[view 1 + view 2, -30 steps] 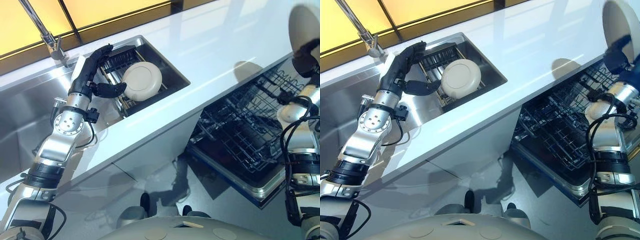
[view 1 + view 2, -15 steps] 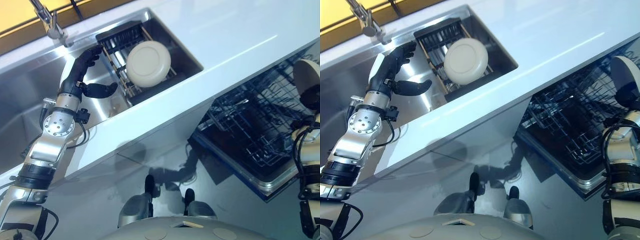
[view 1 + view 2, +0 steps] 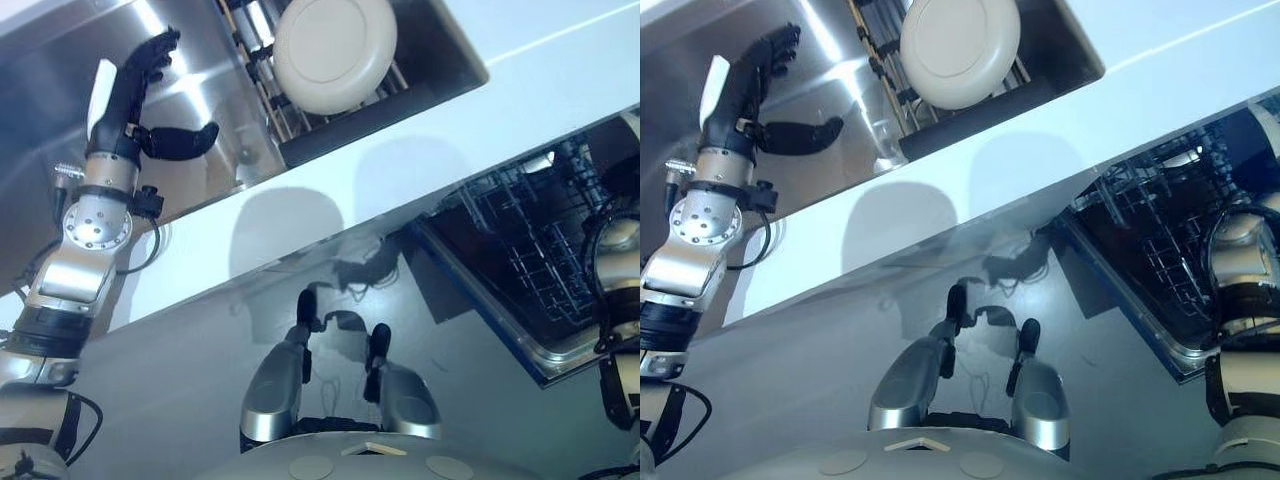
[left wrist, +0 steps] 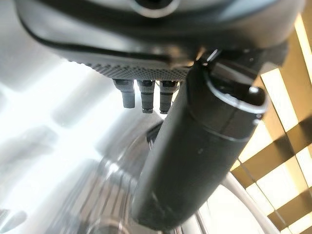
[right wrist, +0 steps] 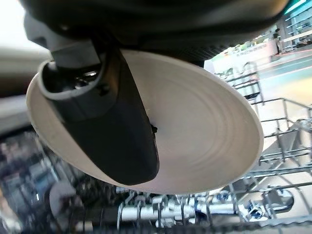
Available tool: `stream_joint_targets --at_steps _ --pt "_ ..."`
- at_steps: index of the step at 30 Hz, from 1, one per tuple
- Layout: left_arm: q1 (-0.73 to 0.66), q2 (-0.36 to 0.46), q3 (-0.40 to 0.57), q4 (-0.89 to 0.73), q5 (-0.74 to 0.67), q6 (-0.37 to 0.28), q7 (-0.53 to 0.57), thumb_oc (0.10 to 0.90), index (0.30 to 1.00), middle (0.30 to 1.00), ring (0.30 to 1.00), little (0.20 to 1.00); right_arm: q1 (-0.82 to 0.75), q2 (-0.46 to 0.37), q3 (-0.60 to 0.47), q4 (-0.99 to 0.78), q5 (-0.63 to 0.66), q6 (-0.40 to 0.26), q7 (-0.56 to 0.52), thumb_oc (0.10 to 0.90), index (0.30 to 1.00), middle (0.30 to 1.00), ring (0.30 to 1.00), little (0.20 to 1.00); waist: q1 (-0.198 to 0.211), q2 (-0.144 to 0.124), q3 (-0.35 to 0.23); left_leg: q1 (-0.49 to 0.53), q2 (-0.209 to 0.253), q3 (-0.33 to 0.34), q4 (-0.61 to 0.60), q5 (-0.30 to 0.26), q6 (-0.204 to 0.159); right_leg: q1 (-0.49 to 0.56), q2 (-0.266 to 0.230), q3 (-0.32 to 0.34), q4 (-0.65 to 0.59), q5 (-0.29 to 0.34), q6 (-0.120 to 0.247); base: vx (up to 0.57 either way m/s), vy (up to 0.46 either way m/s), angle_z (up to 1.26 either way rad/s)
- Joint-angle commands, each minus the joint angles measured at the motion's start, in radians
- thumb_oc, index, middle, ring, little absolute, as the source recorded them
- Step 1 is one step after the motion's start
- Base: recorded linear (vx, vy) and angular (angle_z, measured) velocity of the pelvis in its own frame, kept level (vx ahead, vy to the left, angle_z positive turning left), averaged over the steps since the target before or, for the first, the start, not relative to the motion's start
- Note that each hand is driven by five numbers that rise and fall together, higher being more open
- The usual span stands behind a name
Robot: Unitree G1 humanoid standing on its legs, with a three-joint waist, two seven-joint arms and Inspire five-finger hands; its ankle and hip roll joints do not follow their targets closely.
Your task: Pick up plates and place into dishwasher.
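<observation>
A cream plate point(image 3: 335, 50) lies nearly flat on a dark dish rack point(image 3: 262, 85) inside the steel sink point(image 3: 50, 70). My left hand point(image 3: 120, 100) hovers over the sink basin to the left of that rack, open, thumb spread and holding nothing; its thumb point(image 4: 195, 146) juts out in the left wrist view. My right hand point(image 5: 107, 126) is shut on a second cream plate point(image 5: 204, 141), thumb pressed across its face. This plate hangs tilted just above the dishwasher's wire rack point(image 5: 273, 161).
A white counter point(image 3: 330, 190) runs between the sink and the open dishwasher. The dishwasher's pulled-out wire basket point(image 3: 540, 250) sits at the right, with its metal door edge point(image 3: 500, 320) jutting toward me over the grey floor.
The camera has tipped down, shifting the whole picture. My right hand has lowered its plate from above the counter to the dishwasher rack. My left hand has drawn away from the sink plate.
</observation>
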Motion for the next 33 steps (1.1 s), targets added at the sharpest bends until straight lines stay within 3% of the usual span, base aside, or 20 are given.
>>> stream_joint_targets --at_steps 1,6,7,9,14,20,33 --pt "-0.069 0.049 0.064 -0.033 -0.012 -0.109 0.069 0.800 0.900 0.900 0.900 0.900 -0.088 -0.175 0.091 -0.037 -0.009 0.056 0.004 0.100 0.300 0.300 0.300 0.200 0.011 0.004 -0.071 -0.035 -0.050 0.047 0.085 -0.123 -0.021 -0.142 0.066 0.004 0.198 -0.081 -0.046 -0.04 -0.041 0.05" --pt "-0.081 0.066 0.071 -0.042 -0.025 -0.104 0.071 0.800 0.900 0.900 0.900 0.900 -0.105 -0.161 0.141 0.000 -0.016 0.118 0.078 0.100 0.300 0.300 0.300 0.200 0.015 0.002 -0.059 -0.043 -0.044 0.045 0.087 -0.119 -0.022 -0.145 0.073 0.006 0.193 -0.078 -0.052 -0.03 -0.029 0.01" --pt "-0.082 0.068 0.072 -0.043 -0.026 -0.102 0.069 0.800 0.900 0.900 0.900 0.900 -0.109 -0.158 0.147 0.002 -0.022 0.129 0.091 0.525 0.665 0.665 0.665 0.625 0.016 0.002 -0.059 -0.041 -0.044 0.045 0.086 -0.118 -0.023 -0.142 0.074 0.007 0.190 -0.077 -0.052 0.00 0.000 0.00" --pt "-0.081 0.069 0.073 -0.047 -0.030 -0.099 0.069 0.800 0.900 0.900 0.900 0.900 -0.111 -0.153 0.155 0.002 -0.026 0.138 0.103 0.800 0.900 0.900 0.900 0.900 0.016 0.000 -0.060 -0.036 -0.043 0.046 0.083 -0.118 -0.023 -0.136 0.075 0.009 0.185 -0.076 -0.053 0.00 0.000 0.00" --pt "-0.072 0.069 0.083 -0.054 -0.029 -0.092 0.053 0.800 0.900 0.900 0.900 0.900 -0.087 -0.145 0.153 -0.020 -0.054 0.136 0.129 0.800 0.900 0.900 0.900 0.900 0.011 -0.011 -0.073 -0.006 -0.041 0.047 0.070 -0.122 -0.020 -0.109 0.079 0.015 0.168 -0.071 -0.049 0.00 0.000 0.00" --pt "-0.028 0.059 0.113 -0.062 -0.021 -0.093 0.030 0.800 0.900 0.900 0.900 0.900 0.005 -0.150 0.077 -0.084 -0.072 0.103 0.142 0.800 0.900 0.900 0.900 0.900 -0.009 -0.027 -0.111 0.059 -0.042 0.052 0.034 -0.130 -0.016 -0.054 0.084 0.032 0.121 -0.058 -0.037 0.02 0.022 0.00" --pt "0.049 0.033 0.143 -0.074 -0.010 -0.086 -0.015 0.800 0.900 0.900 0.900 0.900 0.196 -0.152 -0.128 -0.267 -0.052 -0.035 0.074 0.800 0.900 0.900 0.900 0.900 -0.046 -0.047 -0.217 0.185 -0.046 0.067 -0.019 -0.158 -0.005 0.055 0.090 0.063 0.041 -0.031 -0.011 0.03 0.058 -0.09"
